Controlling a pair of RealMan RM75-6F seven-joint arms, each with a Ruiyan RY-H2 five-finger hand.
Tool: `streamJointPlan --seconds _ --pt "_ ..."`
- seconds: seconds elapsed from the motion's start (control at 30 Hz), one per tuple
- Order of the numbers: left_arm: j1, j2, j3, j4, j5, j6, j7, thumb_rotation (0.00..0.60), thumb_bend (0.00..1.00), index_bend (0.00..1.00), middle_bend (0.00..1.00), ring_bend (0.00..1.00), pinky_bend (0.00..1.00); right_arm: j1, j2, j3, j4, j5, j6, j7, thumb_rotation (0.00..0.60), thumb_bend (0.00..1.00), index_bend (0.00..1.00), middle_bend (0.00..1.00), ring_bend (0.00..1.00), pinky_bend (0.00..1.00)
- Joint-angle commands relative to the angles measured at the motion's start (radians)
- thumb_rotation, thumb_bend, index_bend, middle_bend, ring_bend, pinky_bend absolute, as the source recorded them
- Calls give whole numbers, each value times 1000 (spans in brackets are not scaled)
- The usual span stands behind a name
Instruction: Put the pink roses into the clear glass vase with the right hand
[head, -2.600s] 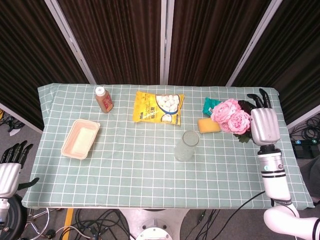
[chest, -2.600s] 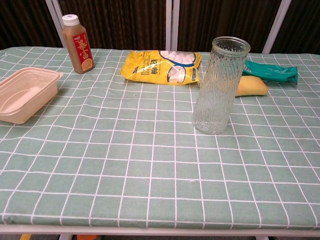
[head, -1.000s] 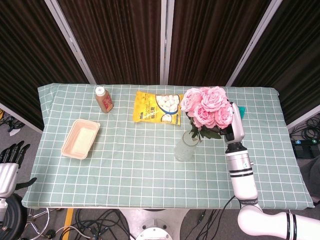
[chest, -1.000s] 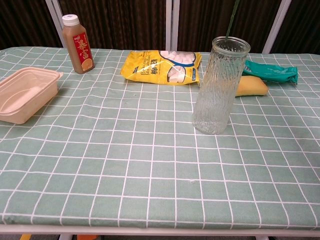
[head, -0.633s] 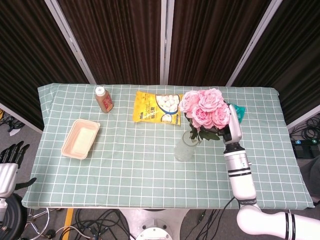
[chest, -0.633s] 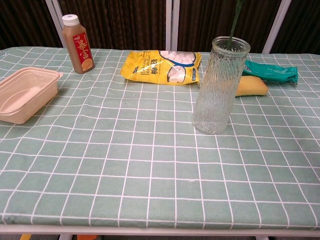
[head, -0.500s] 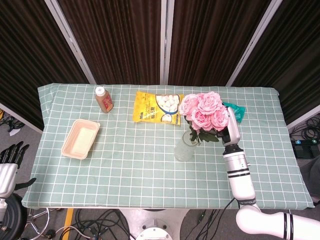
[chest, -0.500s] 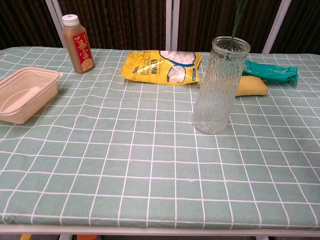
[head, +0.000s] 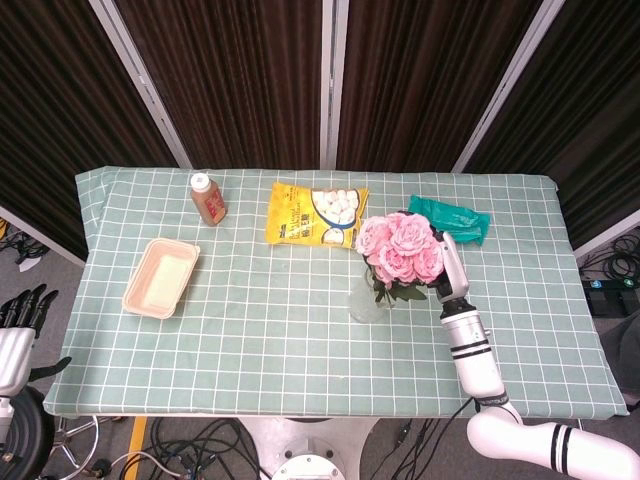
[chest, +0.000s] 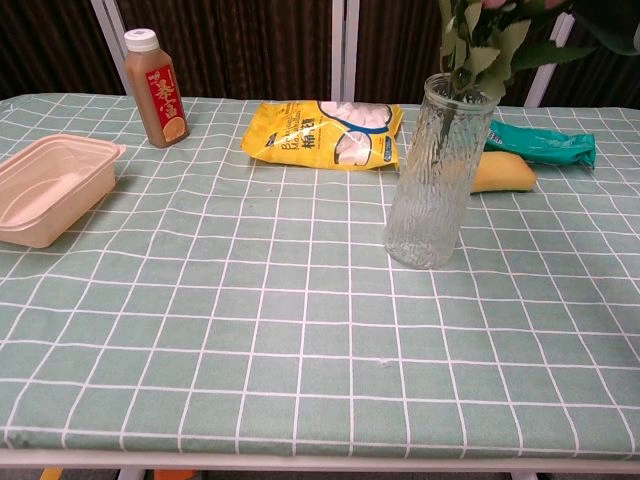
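Note:
The pink roses (head: 400, 247) form a bunch just above the clear glass vase (head: 364, 301), which stands upright mid-table. In the chest view the green stems and leaves (chest: 478, 42) run down into the mouth of the vase (chest: 438, 170); the blooms are cut off at the top edge. My right hand (head: 449, 271) holds the bunch from its right side, largely hidden behind the flowers and leaves. My left hand (head: 18, 331) hangs off the table at the lower left, fingers apart and holding nothing.
A brown drink bottle (head: 208, 198) and a yellow snack bag (head: 316, 213) lie at the back. A beige open box (head: 161, 277) sits at the left. A green packet (head: 450, 217) and a yellow block (chest: 503, 173) lie behind and right of the vase.
My right hand has come down and toward the vase with the roses. The stems have slid further into the vase, and the leaves now show in the chest view.

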Motion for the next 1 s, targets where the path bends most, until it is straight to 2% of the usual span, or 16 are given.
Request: streamJointPlan --seconds 0.03,0.13,0.23,0.47,0.6,0.7,0.73,0.8,0.9,1.0 --pt "0 1 -2 0 1 4 2 600 86 75 0 0 102 0 36 -38 37 -88 -67 75 600 0 272 371 15 27" --pt "0 1 -4 -2 1 5 0 600 87 75 0 0 102 2 61 -58 63 -144 -81 88 600 0 99 229 0 0" --pt "-2 0 -3 -3 3 3 3 600 86 74 0 0 103 -4 64 -64 80 -157 -58 66 600 0 7 115 0 0" --pt "-3 4 -3 -10 4 2 6 600 87 74 0 0 102 -47 90 -60 78 -166 17 72 600 0 0 15 0 0" --pt "-2 7 -3 -17 5 6 11 600 87 74 0 0 102 -97 137 -88 65 -207 79 47 600 0 0 0 0 0" --pt "-2 8 -3 -22 8 9 12 600 86 74 0 0 102 -155 171 -149 81 -260 154 -106 600 0 0 0 0 0" --pt "-3 8 -4 -24 8 8 11 600 87 74 0 0 102 -185 176 -172 82 -246 187 -213 600 5 0 3 0 0" --pt "-4 7 -4 -28 9 7 9 600 86 75 0 0 102 -228 179 -209 87 -237 234 -344 600 18 0 5 0 0" --pt "-6 4 -4 -33 15 9 8 600 87 75 0 0 102 -304 175 -266 141 -233 312 -480 600 29 0 0 0 0" --pt "-10 0 -7 -32 22 14 3 600 87 74 0 0 102 -374 174 -315 192 -227 372 -561 600 29 0 0 0 0"
